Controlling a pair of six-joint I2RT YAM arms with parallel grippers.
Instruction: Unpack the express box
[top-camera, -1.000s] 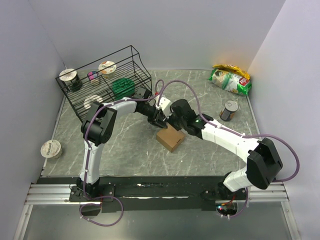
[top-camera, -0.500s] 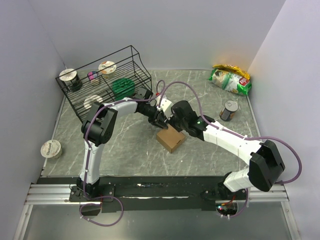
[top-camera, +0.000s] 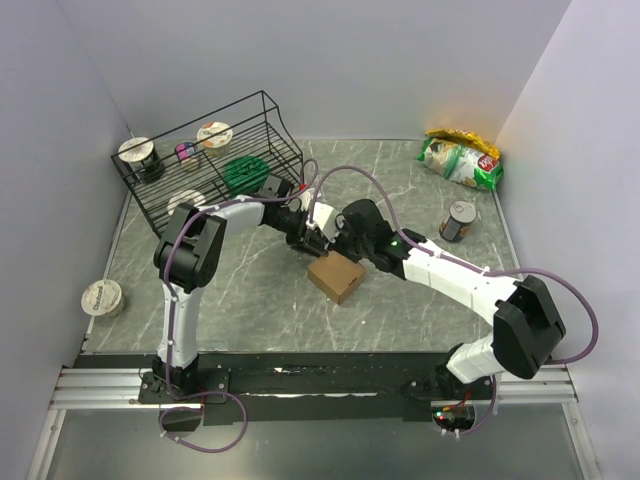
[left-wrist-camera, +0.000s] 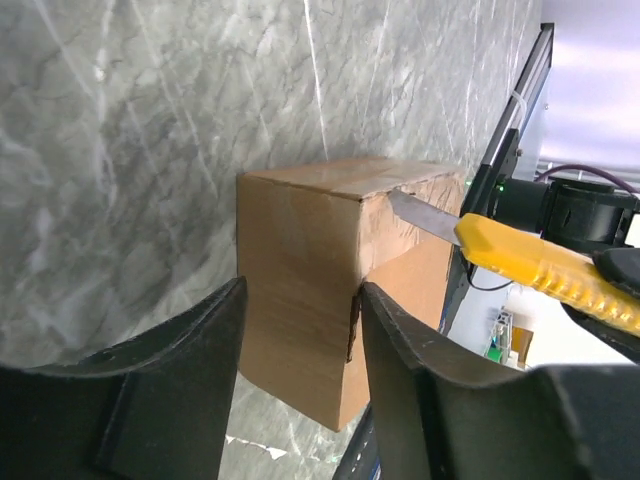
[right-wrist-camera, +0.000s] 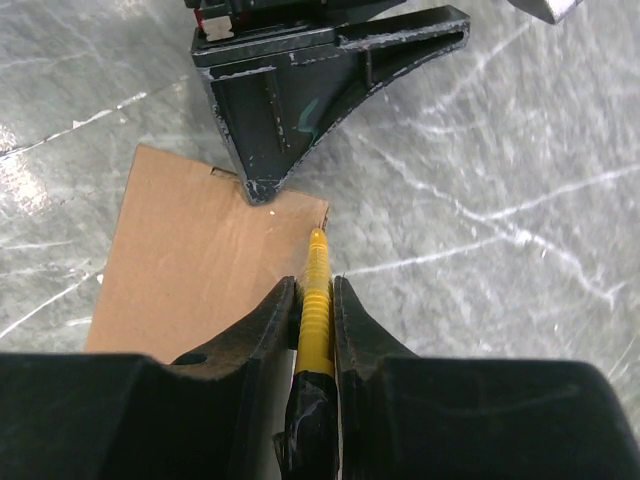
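Note:
The express box (top-camera: 336, 277), a small brown carton, sits mid-table with its flaps closed. In the left wrist view the express box (left-wrist-camera: 300, 250) stands between the two black fingers of my left gripper (left-wrist-camera: 302, 290), which is open and flanks one of its corners. My right gripper (right-wrist-camera: 316, 285) is shut on a yellow utility knife (right-wrist-camera: 316, 270). The knife's steel blade (left-wrist-camera: 420, 215) rests at a torn upper corner of the box. From above, my left gripper (top-camera: 310, 236) and my right gripper (top-camera: 345, 247) meet at the box's far side.
A black wire rack (top-camera: 262, 115) at the back left holds several cups and a green lid. A lone cup (top-camera: 101, 297) stands at the left edge. A tin can (top-camera: 459, 220) and a green snack bag (top-camera: 460, 158) are at the right, near the walls.
My left gripper's jaws have widened and it has drawn back slightly to the left. The box has shifted and turned a little to the left. My right gripper still holds the knife at the box.

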